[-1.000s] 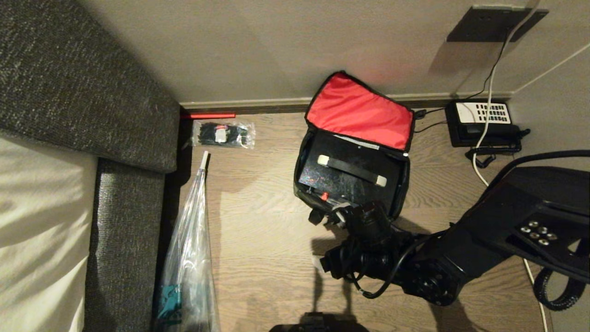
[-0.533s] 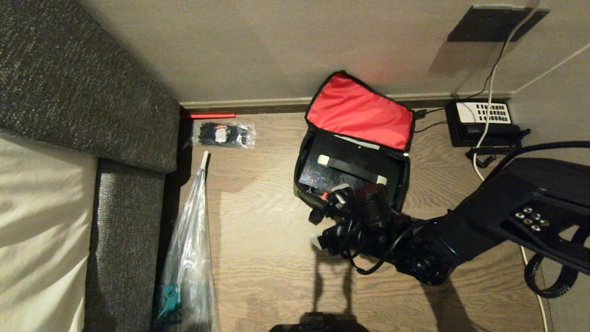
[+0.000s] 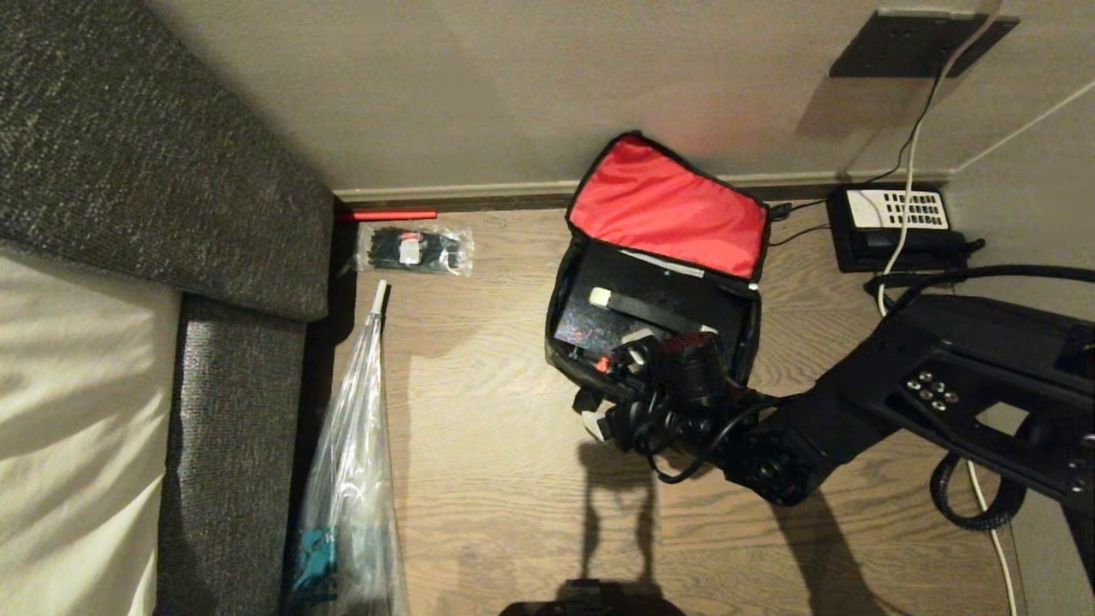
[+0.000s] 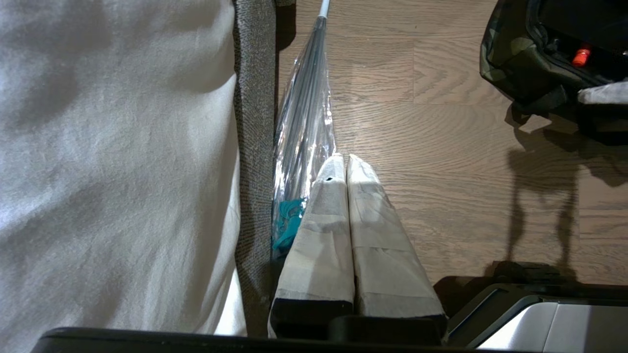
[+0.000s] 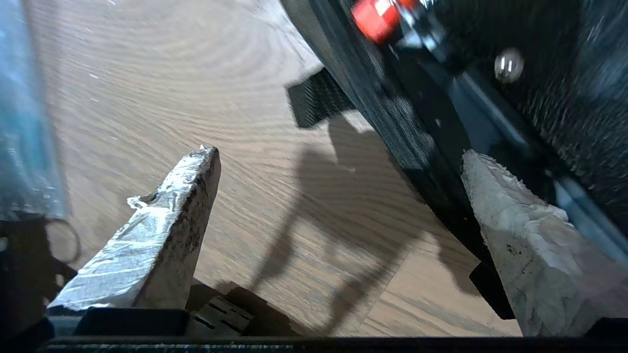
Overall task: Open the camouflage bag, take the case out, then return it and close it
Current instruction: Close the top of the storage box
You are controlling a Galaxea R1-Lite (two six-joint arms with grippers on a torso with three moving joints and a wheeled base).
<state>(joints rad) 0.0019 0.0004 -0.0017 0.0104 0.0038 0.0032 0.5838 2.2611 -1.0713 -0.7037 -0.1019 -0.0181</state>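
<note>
Bag [image 3: 571, 342] at frame centre on the wood floor [image 3: 479, 428], red lid [image 3: 667, 205] flipped up against the wall. Case [image 3: 633, 308] lying flat inside. Right gripper [image 3: 618, 389] over the bag's near edge, fingers [image 5: 167, 235] spread wide, holding nothing. Left gripper [image 4: 346, 166] pressed together beside the sofa [image 4: 252, 122].

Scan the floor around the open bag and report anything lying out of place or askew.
The camouflage bag sits skewed to the wall, lid open, case inside. A clear folded umbrella lies along the sofa, and a plastic packet lies loose by the skirting. Nothing spilled or visibly damaged.
</note>
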